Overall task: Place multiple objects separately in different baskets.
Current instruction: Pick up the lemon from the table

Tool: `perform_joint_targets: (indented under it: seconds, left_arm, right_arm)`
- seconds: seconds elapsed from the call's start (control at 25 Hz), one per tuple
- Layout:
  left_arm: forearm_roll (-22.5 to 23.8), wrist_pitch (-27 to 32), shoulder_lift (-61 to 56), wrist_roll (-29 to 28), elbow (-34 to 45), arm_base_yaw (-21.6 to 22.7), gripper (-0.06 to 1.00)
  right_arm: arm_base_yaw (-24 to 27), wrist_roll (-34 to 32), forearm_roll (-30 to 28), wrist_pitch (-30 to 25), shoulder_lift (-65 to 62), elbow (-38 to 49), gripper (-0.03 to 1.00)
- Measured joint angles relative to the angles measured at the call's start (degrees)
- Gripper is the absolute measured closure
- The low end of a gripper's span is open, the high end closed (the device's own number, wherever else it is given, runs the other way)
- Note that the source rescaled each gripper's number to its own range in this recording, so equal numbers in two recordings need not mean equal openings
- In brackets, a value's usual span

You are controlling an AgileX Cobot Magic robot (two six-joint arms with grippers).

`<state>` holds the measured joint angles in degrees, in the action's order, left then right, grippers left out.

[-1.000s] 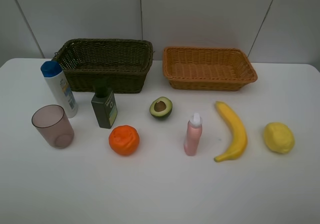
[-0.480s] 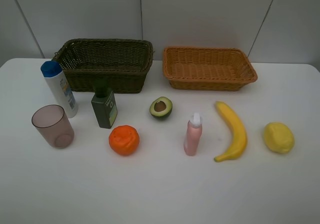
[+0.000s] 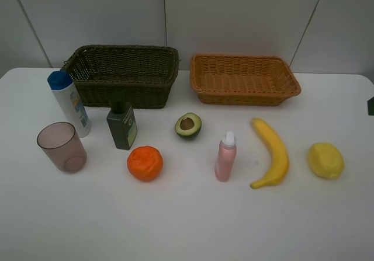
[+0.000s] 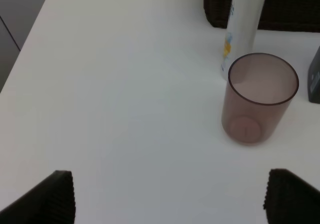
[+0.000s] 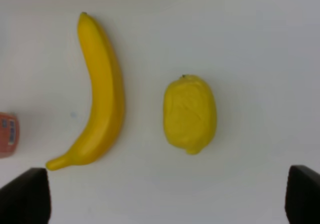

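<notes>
On the white table stand the dark olive basket [image 3: 123,74] and the orange-tan basket [image 3: 244,79], both empty. In front lie the blue-capped white bottle [image 3: 69,103], mauve cup [image 3: 61,147], dark green bottle [image 3: 121,124], orange [image 3: 145,163], avocado half [image 3: 188,125], pink bottle [image 3: 225,156], banana [image 3: 272,151] and lemon [image 3: 325,160]. My left gripper [image 4: 167,194] is open and empty, short of the cup [image 4: 260,98] and white bottle [image 4: 242,28]. My right gripper [image 5: 167,194] is open and empty above the lemon [image 5: 190,114] and banana [image 5: 100,98].
A grey panelled wall rises behind the baskets. The table's left edge [image 4: 25,48] shows in the left wrist view. A dark bit of the right arm [image 3: 370,105] shows at the right border of the exterior view.
A dark bit of the right arm has come into the exterior view at the right edge. No object has moved.
</notes>
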<state>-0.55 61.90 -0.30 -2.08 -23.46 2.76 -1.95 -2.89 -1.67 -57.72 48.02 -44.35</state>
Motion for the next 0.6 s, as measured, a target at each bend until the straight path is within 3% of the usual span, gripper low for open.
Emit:
perform_joint_targets:
  seconds: [0.6]
  left_arm:
    - [0.0,0.0,0.0,0.0,0.0,0.0,-0.06]
  right_arm:
    - [0.1,-0.3,-5.1,9.0,25.7,-1.9,-0.02]
